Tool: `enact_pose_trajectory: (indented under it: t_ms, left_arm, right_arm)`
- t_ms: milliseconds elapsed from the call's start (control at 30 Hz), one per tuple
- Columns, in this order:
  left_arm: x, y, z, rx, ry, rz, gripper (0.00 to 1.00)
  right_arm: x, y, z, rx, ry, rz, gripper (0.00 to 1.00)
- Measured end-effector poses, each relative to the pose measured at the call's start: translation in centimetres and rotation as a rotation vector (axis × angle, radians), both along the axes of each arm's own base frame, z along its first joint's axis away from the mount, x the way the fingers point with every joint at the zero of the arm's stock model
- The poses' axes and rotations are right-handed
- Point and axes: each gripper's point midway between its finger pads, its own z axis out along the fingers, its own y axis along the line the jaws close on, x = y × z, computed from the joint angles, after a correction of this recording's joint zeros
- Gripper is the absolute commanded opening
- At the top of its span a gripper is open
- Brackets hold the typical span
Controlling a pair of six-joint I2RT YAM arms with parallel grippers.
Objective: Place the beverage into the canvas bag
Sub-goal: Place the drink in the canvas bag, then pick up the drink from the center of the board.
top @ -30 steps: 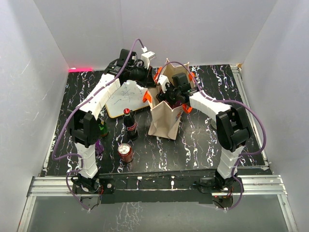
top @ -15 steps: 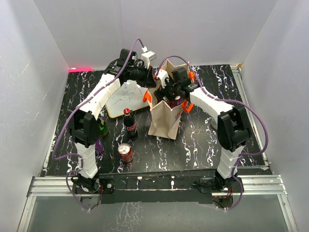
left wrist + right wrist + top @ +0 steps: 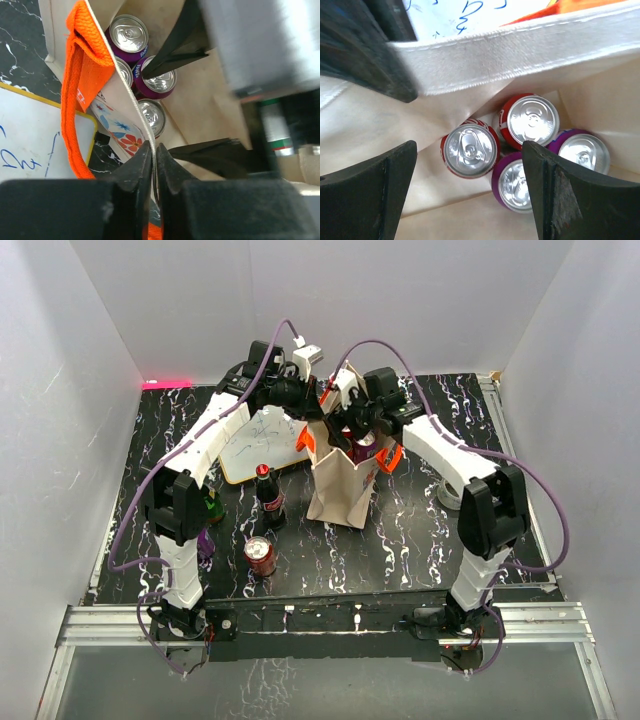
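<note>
Where the right claw [image 3: 467, 150] hangs: over the canvas bag [image 3: 338, 490] mouth, fingers spread, empty.
Left claw [image 3: 154, 155]: pinched on the bag rim next to the orange handle [image 3: 82, 75].
Bag: standing tall, mouth up.
Cans [image 3: 532, 120]: four below the right claw, upright, tops up; labels mostly hidden.

Left arm [image 3: 210, 440]: white shell links joined by black housings, with a blocky black elbow.
Right arm [image 3: 440, 450]: the same white links and black joints.
Cabling: a purple cable [image 3: 372, 341] loops loosely along each arm.
Wrist fitting: a small white box [image 3: 307, 358] with a white plug where the left cable ends.
Left end effector [image 3: 154, 151]: narrow matte black fingers [image 3: 135, 172] with flat inner faces.
Right end effector [image 3: 467, 165]: two broad black fingers [image 3: 367, 192] with rounded edges and a slight sheen.
Bases: black mounts on a silver metal rail [image 3: 320, 618].
</note>
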Motion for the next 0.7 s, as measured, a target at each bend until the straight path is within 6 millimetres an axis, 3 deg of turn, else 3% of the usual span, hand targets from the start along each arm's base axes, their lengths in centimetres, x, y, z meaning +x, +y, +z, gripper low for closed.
enact_pose_trajectory:
  t_ms: [67,200,433,533,700]
  left_arm:
    - [0.1,-0.1,0.1,-0.004,-0.002,0.002,0.31]
    - [0.1,-0.1,0.9,-0.019,-0.019,0.006,0.52]
    - [-0.3,0.3,3.8,-0.043,-0.071,0.026,0.78]
    - [-0.6,0.7,5.4,-0.051,-0.105,0.042,0.85]
    - [-1.6,2.0,8.3,-0.05,-0.179,0.078,0.86]
  right_arm:
    - [-0.3,-0.3,1.5,0.011,-0.018,-0.008,0.89]
    - [-0.6,-0.8,5.7,0.049,-0.088,-0.032,0.89]
    - [-1.4,-1.0,11.7,0.112,-0.186,-0.035,0.88]
    - [-1.9,-0.6,13.3,0.139,-0.186,-0.013,0.88]
    - [-3.4,0.3,14.8,0.177,-0.175,0.051,0.88]
